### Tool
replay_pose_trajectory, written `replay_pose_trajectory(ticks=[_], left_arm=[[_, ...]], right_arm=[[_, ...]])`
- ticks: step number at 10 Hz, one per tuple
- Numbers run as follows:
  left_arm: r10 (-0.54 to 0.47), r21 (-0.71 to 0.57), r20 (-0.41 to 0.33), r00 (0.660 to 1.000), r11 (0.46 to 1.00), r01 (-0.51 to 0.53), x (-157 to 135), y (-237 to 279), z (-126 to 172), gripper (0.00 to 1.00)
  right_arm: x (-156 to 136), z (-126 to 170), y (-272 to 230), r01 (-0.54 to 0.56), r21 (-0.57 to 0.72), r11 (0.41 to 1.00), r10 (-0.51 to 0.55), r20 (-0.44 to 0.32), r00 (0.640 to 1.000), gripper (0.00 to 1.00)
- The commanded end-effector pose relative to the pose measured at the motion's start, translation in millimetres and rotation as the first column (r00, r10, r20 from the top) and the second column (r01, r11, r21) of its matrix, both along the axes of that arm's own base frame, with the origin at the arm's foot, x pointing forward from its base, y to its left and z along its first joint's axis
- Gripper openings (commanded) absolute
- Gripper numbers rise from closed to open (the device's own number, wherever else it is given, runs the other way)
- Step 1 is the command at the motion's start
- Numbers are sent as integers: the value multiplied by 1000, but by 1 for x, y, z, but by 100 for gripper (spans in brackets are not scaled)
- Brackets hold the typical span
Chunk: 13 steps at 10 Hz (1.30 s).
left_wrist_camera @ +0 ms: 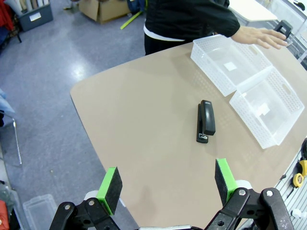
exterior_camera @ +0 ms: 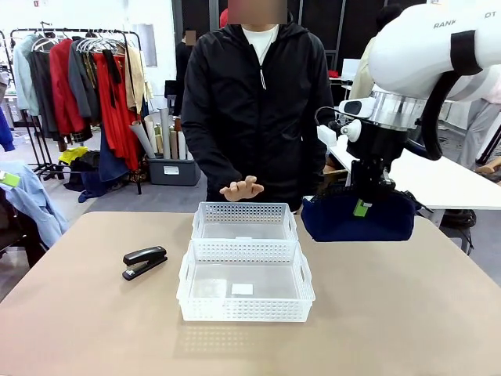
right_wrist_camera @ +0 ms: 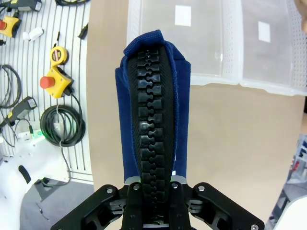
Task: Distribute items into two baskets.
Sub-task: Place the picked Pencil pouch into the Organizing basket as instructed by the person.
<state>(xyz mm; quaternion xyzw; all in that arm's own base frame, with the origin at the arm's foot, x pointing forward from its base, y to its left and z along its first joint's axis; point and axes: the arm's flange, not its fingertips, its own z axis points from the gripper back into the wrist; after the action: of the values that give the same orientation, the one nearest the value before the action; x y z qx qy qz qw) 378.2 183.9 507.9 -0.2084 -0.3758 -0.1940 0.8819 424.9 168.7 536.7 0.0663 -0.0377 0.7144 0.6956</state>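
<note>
The right gripper point(exterior_camera: 362, 205) is clamped on the zipper seam of the navy pouch point(exterior_camera: 344, 221) and holds it off the surface, above the far right corner of the tabletop point(exterior_camera: 78, 329). The left gripper point(left_wrist_camera: 168, 184) has its pads apart and holds nothing, near the left edge. The stapler point(exterior_camera: 144, 261) lies toward the left edge. The near basket point(exterior_camera: 245, 313) and the far basket point(exterior_camera: 244, 207) touch at mid-table, and the far basket reaches the far edge.

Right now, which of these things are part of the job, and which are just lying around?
Part of the job: navy pouch, held in the right end effector; black stapler on the table; near basket; far basket.
Just lying about: yellow tape measure; coiled black cable; clothes rack.
</note>
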Motion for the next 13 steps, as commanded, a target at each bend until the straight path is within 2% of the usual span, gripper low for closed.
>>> replay_pose_trajectory(ticks=[1,13], left_arm=[[-15,-15,26,1000,1000,15,1,1,-2,100],[-15,-15,26,1000,1000,15,1,1,-2,100]], right_arm=[[-1,3,-1,-10,0,1000,10,9,1000,0],[-1,3,-1,-10,0,1000,10,9,1000,0]])
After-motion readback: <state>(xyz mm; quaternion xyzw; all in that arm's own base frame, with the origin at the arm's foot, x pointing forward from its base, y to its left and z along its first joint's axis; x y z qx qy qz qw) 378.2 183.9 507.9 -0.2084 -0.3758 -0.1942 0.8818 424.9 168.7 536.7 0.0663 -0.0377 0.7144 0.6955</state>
